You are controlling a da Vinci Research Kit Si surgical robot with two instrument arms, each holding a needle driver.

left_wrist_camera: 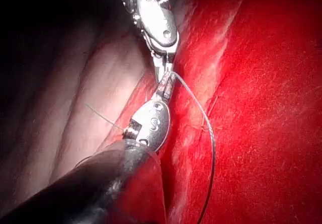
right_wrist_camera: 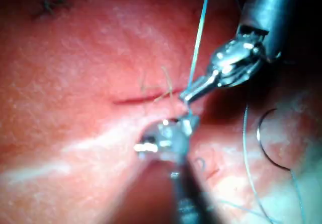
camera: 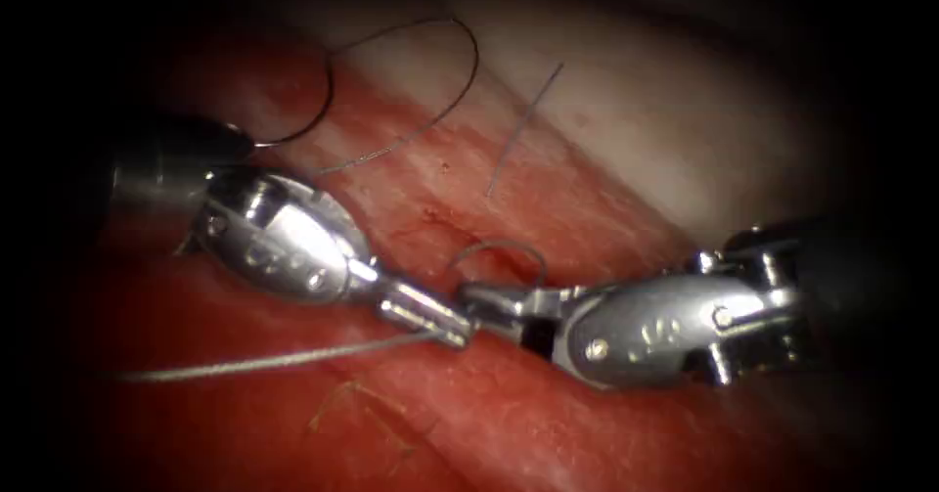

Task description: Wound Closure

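The pale grey thread [camera: 284, 359] is gripped between the closed jaws of the silver left needle driver [camera: 452, 331], at the middle of the red, wet pork-belly tissue [camera: 548, 424]; from the jaws it is stretched taut toward the tissue's left edge. The silver right needle driver [camera: 481, 301] is set tip to tip against the left one, beside a small thread loop; whether its jaws are open or closed cannot be told. The dark curved steel needle [camera: 313, 111] is held by neither tool and is seen lying free on the tissue's upper left part. A short cut thread end [camera: 523, 125] lies apart on the pale upper tissue.
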